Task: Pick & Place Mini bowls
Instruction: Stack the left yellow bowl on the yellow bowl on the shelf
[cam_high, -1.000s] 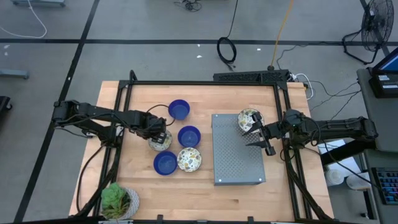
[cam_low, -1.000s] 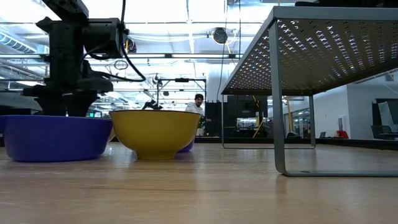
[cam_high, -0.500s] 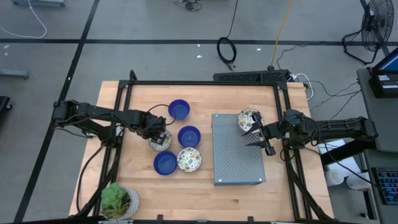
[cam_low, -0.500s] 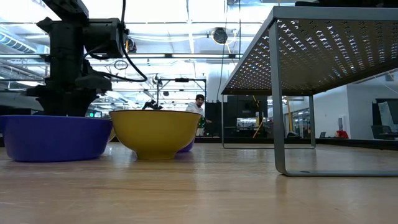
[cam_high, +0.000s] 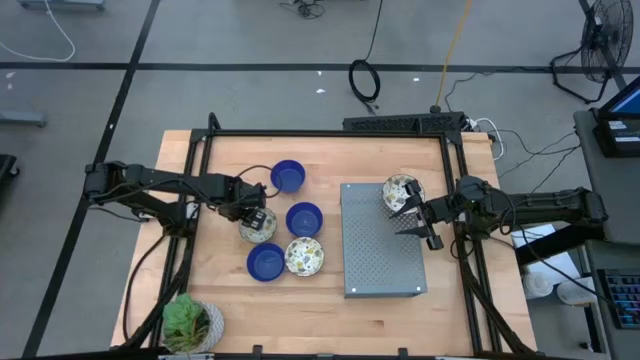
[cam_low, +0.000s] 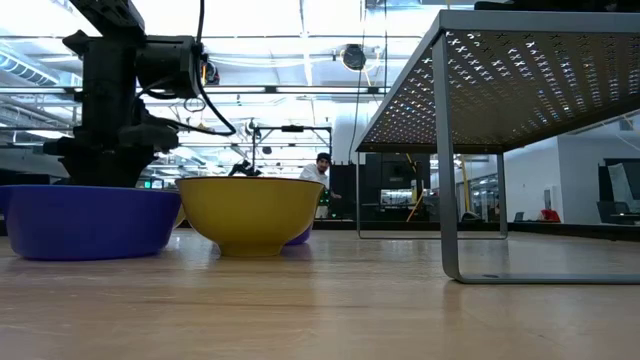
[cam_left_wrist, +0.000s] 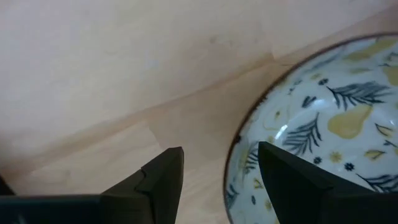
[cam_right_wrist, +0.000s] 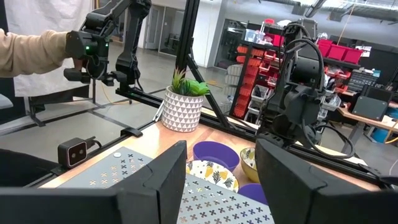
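My left gripper hangs open over a cream floral mini bowl that sits on the table left of centre. In the left wrist view its fingers stand on either side of that bowl's rim. Three blue mini bowls and a second floral bowl rest on the wood nearby. A third floral bowl sits on the far right corner of the grey perforated stand. My right gripper waits open just beside it, over the stand. My left gripper comes down from above with one finger outside the floral bowl's rim and the other over the bowl's inside. I cannot tell whether either finger touches the bowl. The bowl rests on the table.
A white pot with a green plant stands at the table's near left corner. The black frame runs around the table. In the low view a yellow-sided bowl and a blue bowl stand ahead. A person's sleeve shows beyond the table.
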